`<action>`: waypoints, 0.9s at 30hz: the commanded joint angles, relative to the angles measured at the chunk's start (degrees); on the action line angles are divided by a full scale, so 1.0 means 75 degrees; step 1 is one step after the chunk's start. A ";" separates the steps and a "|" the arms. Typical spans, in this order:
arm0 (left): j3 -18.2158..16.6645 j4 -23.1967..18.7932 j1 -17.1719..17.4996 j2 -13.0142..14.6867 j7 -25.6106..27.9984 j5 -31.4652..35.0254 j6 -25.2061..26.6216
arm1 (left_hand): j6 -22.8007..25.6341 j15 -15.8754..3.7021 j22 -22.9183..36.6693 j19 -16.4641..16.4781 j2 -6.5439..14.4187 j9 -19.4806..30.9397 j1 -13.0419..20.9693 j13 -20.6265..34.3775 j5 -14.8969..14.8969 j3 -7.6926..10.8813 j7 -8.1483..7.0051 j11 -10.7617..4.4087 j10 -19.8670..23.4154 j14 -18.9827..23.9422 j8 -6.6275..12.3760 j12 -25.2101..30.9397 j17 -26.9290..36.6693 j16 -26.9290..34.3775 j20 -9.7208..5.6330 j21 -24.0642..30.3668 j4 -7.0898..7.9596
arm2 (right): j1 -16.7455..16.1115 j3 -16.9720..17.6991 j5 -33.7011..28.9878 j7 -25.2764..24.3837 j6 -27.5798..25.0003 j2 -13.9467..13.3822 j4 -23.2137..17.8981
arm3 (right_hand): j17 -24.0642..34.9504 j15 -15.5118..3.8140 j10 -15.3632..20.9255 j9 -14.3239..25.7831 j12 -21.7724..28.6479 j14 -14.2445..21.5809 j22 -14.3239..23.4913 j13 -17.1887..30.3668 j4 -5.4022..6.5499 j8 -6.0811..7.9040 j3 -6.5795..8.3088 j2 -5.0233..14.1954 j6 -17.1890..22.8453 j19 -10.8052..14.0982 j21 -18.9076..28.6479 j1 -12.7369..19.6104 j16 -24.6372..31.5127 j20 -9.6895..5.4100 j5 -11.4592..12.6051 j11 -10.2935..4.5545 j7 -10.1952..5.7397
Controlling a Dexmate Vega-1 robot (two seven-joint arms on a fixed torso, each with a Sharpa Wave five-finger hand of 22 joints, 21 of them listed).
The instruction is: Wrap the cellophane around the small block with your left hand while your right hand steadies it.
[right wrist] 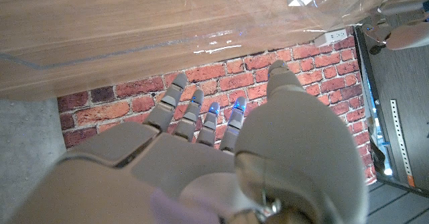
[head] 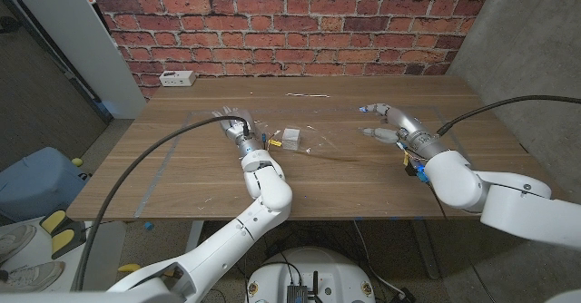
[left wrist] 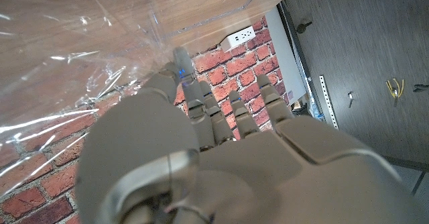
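- The cellophane [head: 300, 138] is a thin, clear sheet lying across the middle of the worktop [head: 182, 180]; I read it mostly by its glints and creases. From my left wrist camera it looks crinkled and glossy, bunched around the fingertips.
- The small block [head: 291, 139] is a pale, squarish piece sitting on the film, near the worktop's centre – just beside my left hand, well apart from my right.
- My left hand [head: 235, 124] sits at the film's left edge with a crumpled fold of it gathered at the fingers [left wrist: 179, 68]; I take it as pinching the cellophane there.
- My right hand [head: 388, 123] hovers near the sheet's right side, fingers spread and holding nothing, not touching the block.
- The worktop is smooth mid-brown wood with a straight grain – rectangular and matte.
- A white power strip [head: 176, 78] lies at the far left corner.
- Behind it rises a rough red brick wall [head: 290, 22]; a grey plaster wall [head: 536, 40] stands on the right.
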 commanded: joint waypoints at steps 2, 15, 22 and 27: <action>0.0827 0.0347 -0.1216 0.0438 0.0145 -0.1775 0.0380 | 0.0267 -0.0221 0.0024 0.0080 -0.0116 0.0004 0.0009 0.0036 0.0112 0.0113 0.0021 0.0051 0.0127 0.0090 0.0394 -0.0024 -0.0012 -0.0030 -0.0006 0.0062 -0.0086 | -0.1175 0.0787 -0.1263 -0.0310 0.1966 0.0726 0.0566 | 0.0265 -0.0700 0.0561 -0.0004 0.0157 0.0795 0.0045 0.0100 -0.0123 0.0156 -0.0022 0.0130 0.0471 0.0452 0.0197 0.0067 0.0510 -0.0086 0.0060 0.0010 0.0072; 0.1832 0.0813 -0.2529 0.0626 0.0303 -0.3439 0.0954 | 0.0542 -0.0189 0.0011 0.0076 -0.0295 0.0124 0.0010 0.0044 0.0317 0.0283 0.0176 0.0164 0.0214 0.0087 0.0593 -0.0053 -0.0005 -0.0049 0.0004 0.0062 -0.0213 | -0.1335 0.1784 -0.0301 0.1949 0.1925 0.0804 0.0555 | 0.0583 -0.0879 0.2341 -0.0071 0.0813 0.2491 0.0184 0.0299 -0.0476 0.0643 0.0313 0.0438 0.2203 0.1296 0.0744 0.0648 0.1154 -0.0065 -0.0097 0.0248 0.0507; 0.2003 0.1373 -0.2899 0.0402 0.0029 -0.3536 0.1026 | 0.0645 -0.0162 0.0010 0.0068 -0.0348 0.0216 -0.0026 0.0047 0.0428 0.0378 0.0262 0.0256 0.0240 0.0098 0.0697 -0.0072 0.0005 -0.0048 0.0031 0.0062 -0.0211 | -0.0246 0.1695 0.0976 0.4064 0.0929 0.0436 0.0470 | 0.0385 -0.0907 0.2953 -0.0146 0.0873 0.3161 0.0223 0.0207 -0.0525 0.0742 0.0549 0.0541 0.2983 0.1638 0.1028 0.0804 0.1109 -0.0203 -0.0284 0.0382 0.0684; 0.1928 0.1713 -0.2978 0.0233 0.0091 -0.3632 0.1026 | 0.0709 -0.0166 0.0010 0.0059 -0.0367 0.0275 -0.0070 0.0051 0.0488 0.0432 0.0300 0.0254 0.0276 0.0125 0.0760 -0.0075 0.0008 -0.0040 0.0041 0.0061 -0.0195 | 0.0250 0.1479 0.1284 0.4535 0.0613 0.0391 0.0482 | 0.0296 -0.0919 0.3051 -0.0166 0.0847 0.3179 0.0237 0.0178 -0.0542 0.0636 0.0640 0.0556 0.2912 0.1761 0.1134 0.0868 0.0992 -0.0280 -0.0300 0.0396 0.0694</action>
